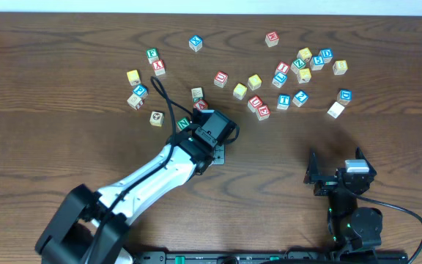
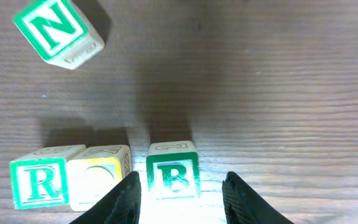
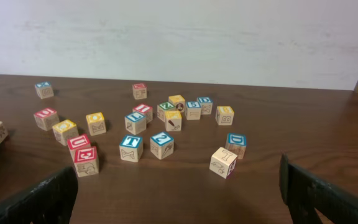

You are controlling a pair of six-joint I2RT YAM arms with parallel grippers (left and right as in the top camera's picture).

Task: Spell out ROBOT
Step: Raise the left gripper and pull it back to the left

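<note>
While your left hand (image 2: 182,198) stood released, its fingers (image 2: 126,199) flanking the green B cube (image 2: 173,177) without clamping it, the yellow-faced cube (image 2: 98,180) and the R cube (image 2: 39,183) lay just beside that hand on the worktop (image 2: 260,93), and your right hand (image 3: 179,196) gaped empty.

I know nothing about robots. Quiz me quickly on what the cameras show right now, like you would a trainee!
1. True or false: the N cube touches the R cube.
2. Which cube sits between the left jaws? a) R cube b) N cube c) B cube
3. Fill in: the middle cube of the row of three has a ____ face.
Key: 1 false; 2 c; 3 yellow.
</note>
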